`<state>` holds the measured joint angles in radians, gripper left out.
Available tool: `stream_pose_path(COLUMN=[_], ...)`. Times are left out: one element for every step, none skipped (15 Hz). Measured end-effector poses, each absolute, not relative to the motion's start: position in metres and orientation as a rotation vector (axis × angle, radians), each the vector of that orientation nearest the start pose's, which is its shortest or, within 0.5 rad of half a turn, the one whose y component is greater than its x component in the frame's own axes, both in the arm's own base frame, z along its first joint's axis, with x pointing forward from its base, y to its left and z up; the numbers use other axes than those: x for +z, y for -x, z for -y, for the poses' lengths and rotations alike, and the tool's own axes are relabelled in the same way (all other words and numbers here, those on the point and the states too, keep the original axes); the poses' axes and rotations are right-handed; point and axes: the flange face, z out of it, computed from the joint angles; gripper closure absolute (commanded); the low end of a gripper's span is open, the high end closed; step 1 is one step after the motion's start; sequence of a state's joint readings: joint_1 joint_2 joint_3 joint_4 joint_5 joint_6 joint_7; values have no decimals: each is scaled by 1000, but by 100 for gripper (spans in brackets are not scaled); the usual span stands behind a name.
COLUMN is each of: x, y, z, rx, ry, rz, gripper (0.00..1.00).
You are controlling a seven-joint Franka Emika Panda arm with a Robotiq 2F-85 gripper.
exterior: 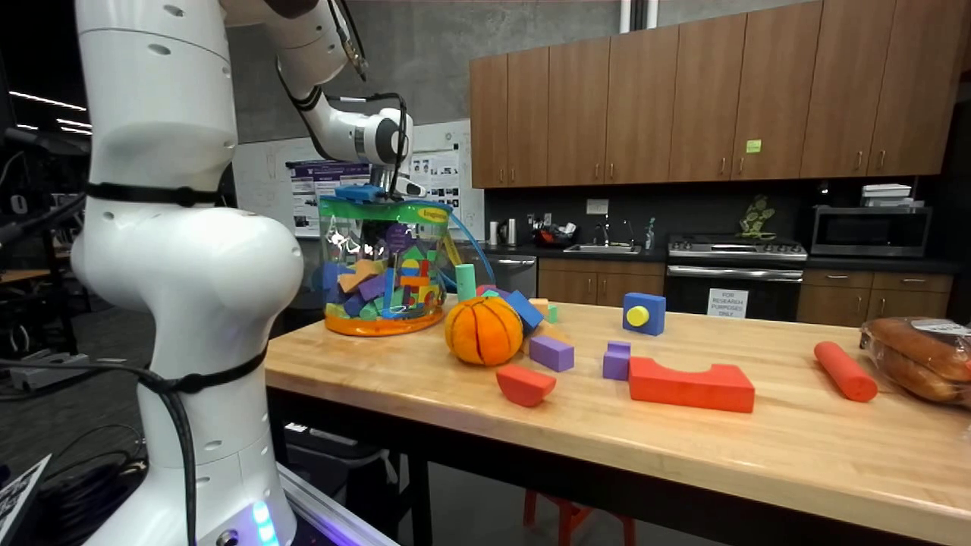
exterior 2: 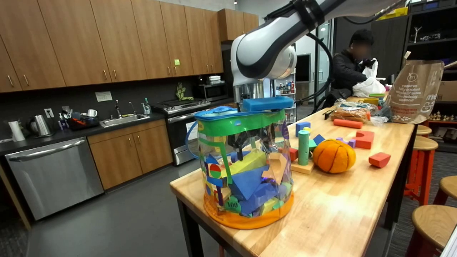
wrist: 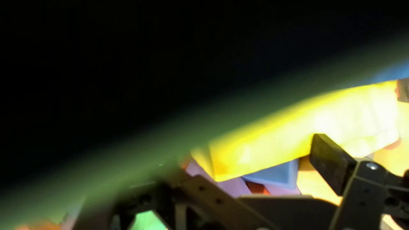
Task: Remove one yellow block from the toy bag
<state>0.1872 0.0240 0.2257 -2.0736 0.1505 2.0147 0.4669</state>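
Observation:
The toy bag (exterior: pixel 383 326), clear plastic with a green rim and orange base, stands on the table in both exterior views (exterior 2: pixel 246 220). A long yellow block (exterior 2: pixel 250 162) lies on top of the pile inside it. In the wrist view the yellow block (wrist: pixel 300 127) is large and bright, its upper edge covered by blurred green trim. My gripper (wrist: pixel 249 159) reaches down inside the bag, fingers apart. One fingertip overlaps the block's near edge; the other is mostly hidden by the trim. In an exterior view the gripper (exterior 2: pixel 240 144) shows through the plastic just above the block.
The bag's blue lid (exterior 2: pixel 267 103) is folded up beside the wrist. An orange ball (exterior: pixel 484 331), a green cylinder (exterior 2: pixel 303 147), a red arch (exterior: pixel 690 384) and a blue block with a yellow peg (exterior: pixel 643 313) are on the table. Bread (exterior: pixel 922 356) lies farther along.

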Motion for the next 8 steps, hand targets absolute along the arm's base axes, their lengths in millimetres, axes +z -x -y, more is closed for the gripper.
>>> stream_pose_path(x=[412, 413, 413, 415, 416, 418, 419, 420], y=[-494, -494, -494, -495, -496, -496, -497, -497], z=[-225, -226, -226, -226, -227, -227, -227, -227], rx=[206, 208, 206, 202, 199, 197, 196, 195], ry=[3039, 3039, 3038, 3037, 3037, 3036, 3035, 3035], rz=[-189, -188, -188, -186, -185, -184, -183, -181], gripper=[26, 32, 39, 47, 53, 55, 55, 59])
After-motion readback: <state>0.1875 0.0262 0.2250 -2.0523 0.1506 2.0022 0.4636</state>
